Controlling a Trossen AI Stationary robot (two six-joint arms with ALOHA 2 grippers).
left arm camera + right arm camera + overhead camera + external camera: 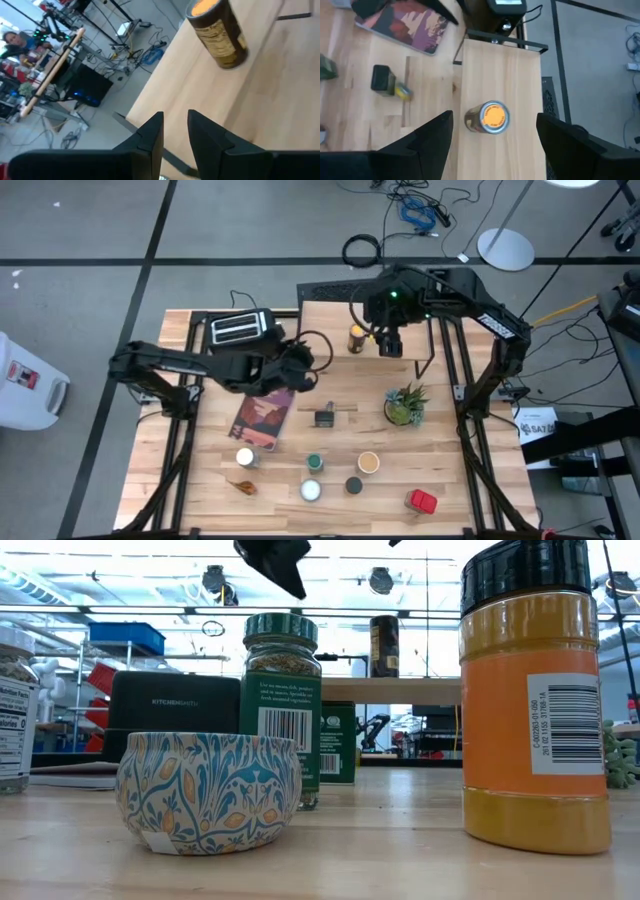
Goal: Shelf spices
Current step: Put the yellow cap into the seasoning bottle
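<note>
The left gripper (303, 368) hangs over the book (263, 418), fingers nearly together and empty. The jar (356, 338) stands upright on the shelf (330, 320), just beside the right gripper (390, 345), whose fingers are spread wide above it.

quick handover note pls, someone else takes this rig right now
Right gripper: fingers open, empty, above the orange-lid jar standing on the shelf.
Left gripper: empty, fingers a little apart, at the back by the toaster, pointed at that jar.
Done: one jar shelved.
Left: everything else sits on the table in front: white-lid jar, green-lid jar, patterned bowl, black-lid jar, tan-lid jar, red tin, small black tin. The book and plant are not spices.
</note>
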